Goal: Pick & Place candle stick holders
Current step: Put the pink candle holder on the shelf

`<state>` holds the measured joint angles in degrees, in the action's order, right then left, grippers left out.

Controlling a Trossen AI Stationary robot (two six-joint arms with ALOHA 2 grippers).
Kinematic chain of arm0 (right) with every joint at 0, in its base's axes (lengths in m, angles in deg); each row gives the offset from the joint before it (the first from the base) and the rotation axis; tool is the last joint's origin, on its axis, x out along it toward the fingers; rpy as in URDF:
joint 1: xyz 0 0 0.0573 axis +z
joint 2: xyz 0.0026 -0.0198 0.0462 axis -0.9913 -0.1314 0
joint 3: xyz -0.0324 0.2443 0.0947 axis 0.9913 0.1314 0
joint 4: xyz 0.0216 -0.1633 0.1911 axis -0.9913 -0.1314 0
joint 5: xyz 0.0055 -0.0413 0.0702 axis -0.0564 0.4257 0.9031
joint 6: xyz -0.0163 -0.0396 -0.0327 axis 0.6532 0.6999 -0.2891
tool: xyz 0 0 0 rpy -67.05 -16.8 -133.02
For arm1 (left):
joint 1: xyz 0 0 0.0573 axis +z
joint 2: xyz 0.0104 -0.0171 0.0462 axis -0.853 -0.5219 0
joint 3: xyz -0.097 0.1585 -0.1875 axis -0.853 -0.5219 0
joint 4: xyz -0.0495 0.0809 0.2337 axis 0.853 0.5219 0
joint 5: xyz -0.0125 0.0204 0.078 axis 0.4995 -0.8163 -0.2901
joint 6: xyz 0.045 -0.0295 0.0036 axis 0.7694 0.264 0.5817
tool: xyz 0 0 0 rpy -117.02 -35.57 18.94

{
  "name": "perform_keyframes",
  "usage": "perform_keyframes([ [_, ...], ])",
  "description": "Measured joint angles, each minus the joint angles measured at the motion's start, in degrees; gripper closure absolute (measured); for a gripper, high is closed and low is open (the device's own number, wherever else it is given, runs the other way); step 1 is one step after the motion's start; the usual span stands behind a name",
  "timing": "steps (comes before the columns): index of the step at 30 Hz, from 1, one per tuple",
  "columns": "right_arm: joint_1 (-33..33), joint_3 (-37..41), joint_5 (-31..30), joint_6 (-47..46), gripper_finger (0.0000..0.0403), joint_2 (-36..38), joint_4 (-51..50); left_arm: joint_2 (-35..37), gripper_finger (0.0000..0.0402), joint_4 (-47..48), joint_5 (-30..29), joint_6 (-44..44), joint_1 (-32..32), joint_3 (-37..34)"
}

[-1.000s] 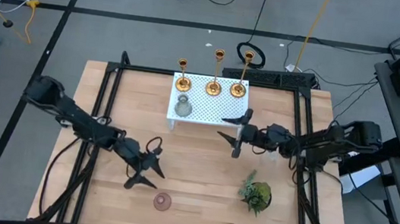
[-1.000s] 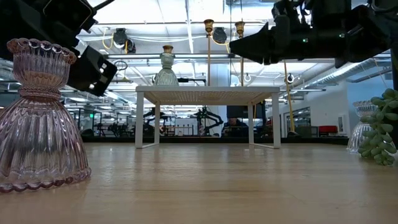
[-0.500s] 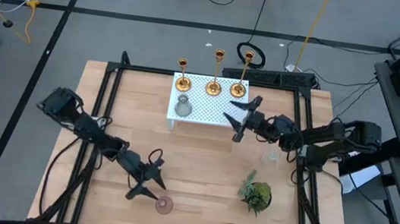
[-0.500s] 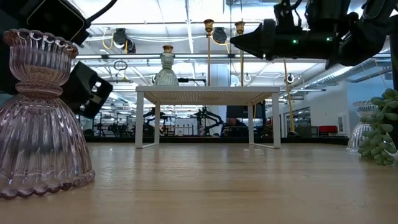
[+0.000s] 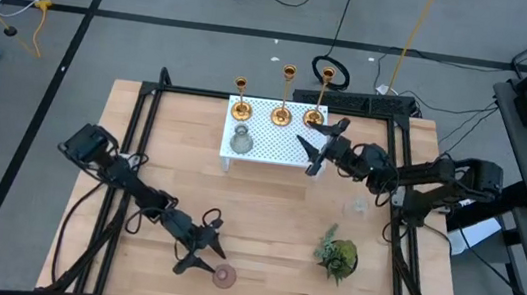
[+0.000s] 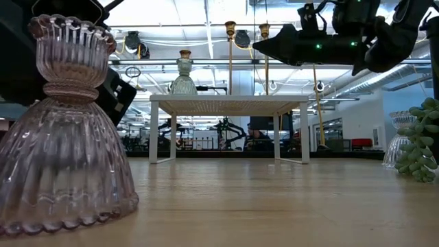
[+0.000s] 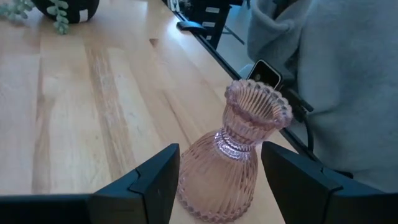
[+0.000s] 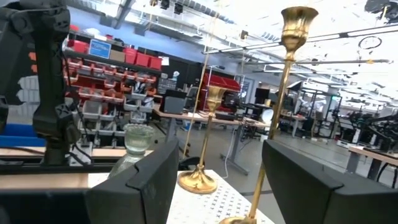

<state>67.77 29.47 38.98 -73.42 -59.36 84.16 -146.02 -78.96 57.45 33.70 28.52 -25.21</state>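
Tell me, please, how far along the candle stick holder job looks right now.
Nothing looks done: all three candle stick holders stand on the white stand at the table's far side, none gripped. In hand: the right gripper is open at the rightmost one, while the left gripper is open just short of the pink glass vase near the front edge. Every pick and place remains.

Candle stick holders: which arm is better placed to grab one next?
The right. Its open right gripper hovers over the white stand, beside the nearest of the candle stick holders. The open left gripper is across the table, just short of the pink vase.
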Motion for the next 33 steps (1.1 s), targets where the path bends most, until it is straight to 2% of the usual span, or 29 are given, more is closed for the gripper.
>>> perform_keyframes([
  [10,0.0,0.0,1.0,-0.1,0.0179,0.0,1.1,-0.4,0.0167,-0.1,2.6,-0.1,0.7,0.2],
  [24,0.3,-0.8,16.9,-0.4,0.0179,0.0,-3.2,-0.4,0.0167,2.1,1.3,0.7,-0.8,3.7],
  [33,3.0,-0.8,28.2,-9.4,0.0179,0.0,-7.1,-0.4,0.0167,2.3,-1.0,11.2,-2.4,4.1],
])
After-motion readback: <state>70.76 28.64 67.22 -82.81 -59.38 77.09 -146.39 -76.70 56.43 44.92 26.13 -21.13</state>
